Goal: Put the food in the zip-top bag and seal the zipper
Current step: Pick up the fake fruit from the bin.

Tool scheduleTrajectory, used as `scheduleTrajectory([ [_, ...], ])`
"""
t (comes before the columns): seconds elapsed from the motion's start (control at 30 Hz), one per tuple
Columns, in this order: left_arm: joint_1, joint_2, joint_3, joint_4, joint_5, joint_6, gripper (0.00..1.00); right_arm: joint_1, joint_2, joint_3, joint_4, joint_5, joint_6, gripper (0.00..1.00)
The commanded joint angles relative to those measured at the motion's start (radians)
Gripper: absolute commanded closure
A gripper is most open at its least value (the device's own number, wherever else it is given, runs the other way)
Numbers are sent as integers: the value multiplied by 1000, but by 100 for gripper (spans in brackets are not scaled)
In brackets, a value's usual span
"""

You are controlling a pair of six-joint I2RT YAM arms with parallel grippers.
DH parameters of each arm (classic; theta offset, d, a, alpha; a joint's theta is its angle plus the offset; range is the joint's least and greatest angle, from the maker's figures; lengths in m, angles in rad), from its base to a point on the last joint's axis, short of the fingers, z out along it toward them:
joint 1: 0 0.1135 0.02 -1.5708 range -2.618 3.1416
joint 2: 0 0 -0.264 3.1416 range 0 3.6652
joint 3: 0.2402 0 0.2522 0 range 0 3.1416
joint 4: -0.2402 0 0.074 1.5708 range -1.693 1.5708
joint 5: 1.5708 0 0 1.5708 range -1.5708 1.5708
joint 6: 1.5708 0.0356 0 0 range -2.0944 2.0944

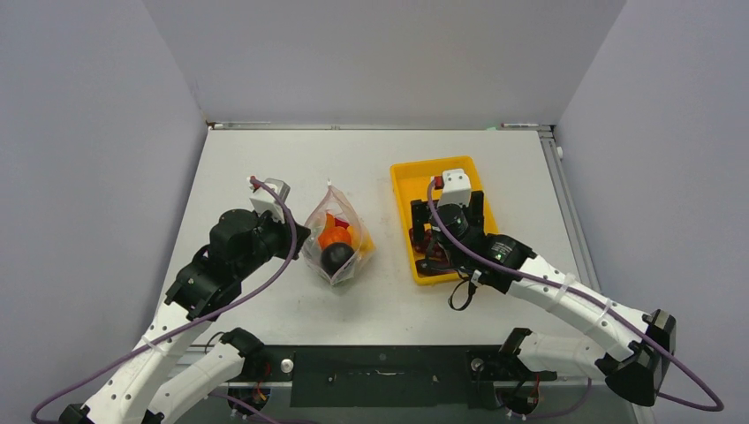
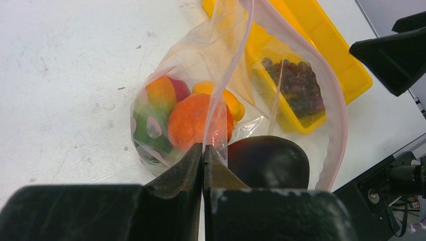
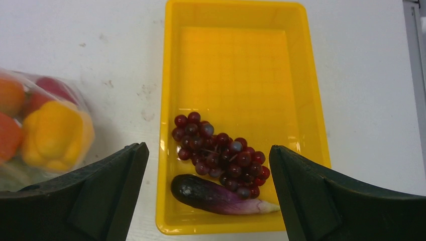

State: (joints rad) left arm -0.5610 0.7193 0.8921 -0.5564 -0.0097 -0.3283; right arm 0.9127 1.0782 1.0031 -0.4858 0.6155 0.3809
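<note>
The clear zip-top bag (image 1: 334, 231) lies at the table's middle, its mouth held open. Inside show an orange pumpkin (image 2: 193, 120), green (image 2: 148, 134), red (image 2: 163, 90) and yellow (image 2: 228, 100) pieces, and a dark round piece (image 2: 266, 160) at the mouth. My left gripper (image 2: 203, 149) is shut on the bag's pinkish-red zipper strip (image 2: 228, 75); it also shows in the top view (image 1: 303, 238). My right gripper (image 3: 208, 148) is open and empty above the yellow tray (image 3: 166, 100). Below it lie a dark red grape cluster (image 3: 221, 155) and a purple eggplant (image 3: 216, 197).
The yellow tray (image 1: 404, 181) stands right of the bag, its far half bare. The bag's side with a yellow piece (image 3: 55, 135) shows at the left of the right wrist view. Grey walls close in the table on three sides.
</note>
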Motion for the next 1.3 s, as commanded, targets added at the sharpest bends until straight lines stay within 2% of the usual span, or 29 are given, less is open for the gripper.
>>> scheduleTrajectory([
  [0.0, 7, 3, 4, 42, 10, 3, 100, -73, 25, -59, -42, -128, 18, 4],
  [0.27, 7, 3, 4, 41, 10, 3, 100, -220, 96, -144, 16, -271, -3, 3],
  [0.7, 7, 5, 5, 40, 33, 3, 100, -331, 245, -187, 128, -442, -38, 2],
  [0.87, 7, 6, 5, 41, 38, 4, 100, -342, 306, -193, 163, -448, -31, 1],
  [1.27, 7, 0, 6, 37, 30, 5, 100, -345, 517, -142, 211, -339, -7, 3],
])
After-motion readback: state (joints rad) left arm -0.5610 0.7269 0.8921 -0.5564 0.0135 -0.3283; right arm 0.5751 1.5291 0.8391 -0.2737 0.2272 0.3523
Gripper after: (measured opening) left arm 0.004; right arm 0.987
